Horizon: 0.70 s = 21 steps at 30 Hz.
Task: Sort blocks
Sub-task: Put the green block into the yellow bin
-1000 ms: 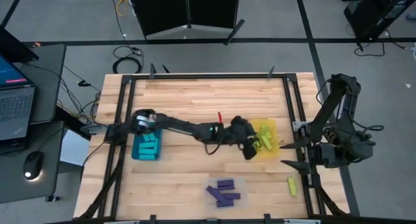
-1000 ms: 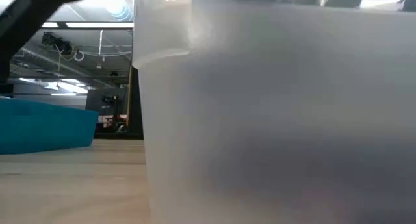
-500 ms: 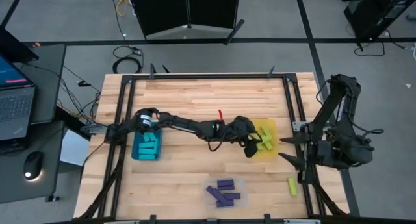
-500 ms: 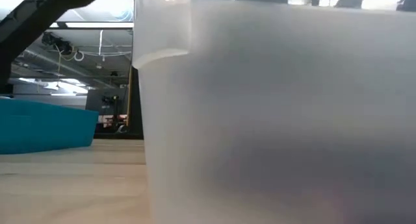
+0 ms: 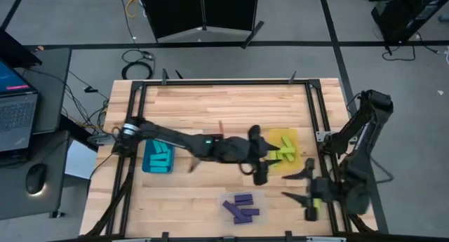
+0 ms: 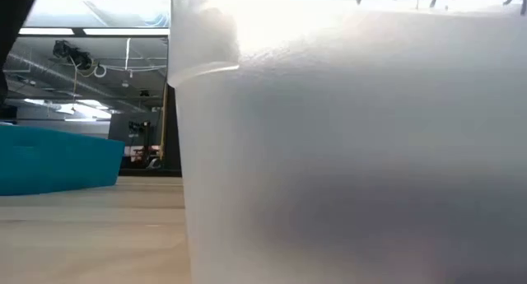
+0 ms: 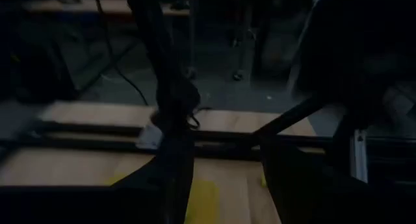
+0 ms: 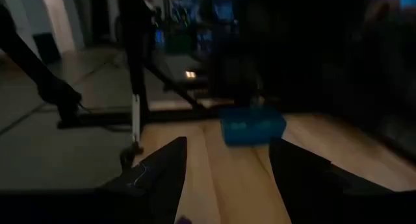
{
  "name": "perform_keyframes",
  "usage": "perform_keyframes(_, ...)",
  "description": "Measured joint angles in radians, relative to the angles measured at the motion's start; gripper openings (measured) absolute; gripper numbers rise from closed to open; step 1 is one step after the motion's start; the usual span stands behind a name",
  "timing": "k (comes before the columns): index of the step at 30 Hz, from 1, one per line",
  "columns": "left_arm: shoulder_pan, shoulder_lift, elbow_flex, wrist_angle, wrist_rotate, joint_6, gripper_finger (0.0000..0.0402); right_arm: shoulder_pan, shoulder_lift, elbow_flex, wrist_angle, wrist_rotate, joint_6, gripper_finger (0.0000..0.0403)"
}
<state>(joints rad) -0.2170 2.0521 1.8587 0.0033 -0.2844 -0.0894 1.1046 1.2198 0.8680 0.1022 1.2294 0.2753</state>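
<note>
Left hand (image 5: 258, 173) released, empty, beside yellow square bin (image 5: 287, 160) holding yellow-green bars (image 5: 283, 150). Right hand (image 5: 297, 188) spread — above stray yellow-green bar (image 5: 315, 204) at table (image 5: 210, 102) edge. Next step likely: descend, clamp it, carry to yellow bin.

blocks (image 5: 241, 208) in front bin (image 5: 261, 197) | left bin (image 5: 148, 162) | right bin (image 5: 302, 145)

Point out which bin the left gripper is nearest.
The yellow bin: the left gripper hangs at its near-left corner, open. The teal bin and clear bin lie farther off.
</note>
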Motion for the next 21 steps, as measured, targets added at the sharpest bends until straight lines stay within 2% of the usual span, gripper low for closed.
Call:
perform_keyframes(3,-0.035,-0.095,0.000,-0.046,-0.081,0.076,0.0177,-0.039,0.046,0.000,-0.087,-0.052,0.146,0.0229)
perform_keyframes(5,-0.049,-0.162,0.000,-0.092,-0.125,0.109,0.0172,-0.053,0.054,0.000,-0.208,-0.080,0.307,0.0229)
perform_keyframes(8,-0.059,-0.254,-0.023,-0.132,-0.149,0.116,0.0164,-0.056,0.055,0.000,-0.485,-0.133,0.620,0.0229)
perform_keyframes(10,-0.065,-0.314,-0.081,-0.141,-0.152,0.118,0.0159,-0.050,0.055,0.000,-0.683,-0.183,0.850,0.0229)
perform_keyframes(14,-0.070,-0.460,-0.272,-0.058,-0.161,0.115,0.0148,-0.006,0.064,0.000,-0.968,-0.355,1.252,0.0229)
perform_keyframes(17,-0.072,-0.591,-0.460,0.052,-0.175,0.106,0.0139,0.032,0.094,0.000,-1.040,-0.494,1.433,0.0229)
perform_keyframes(21,-0.071,-0.751,-0.680,0.138,-0.205,0.068,0.0132,0.059,0.164,0.000,-1.052,-0.696,1.608,0.0229)
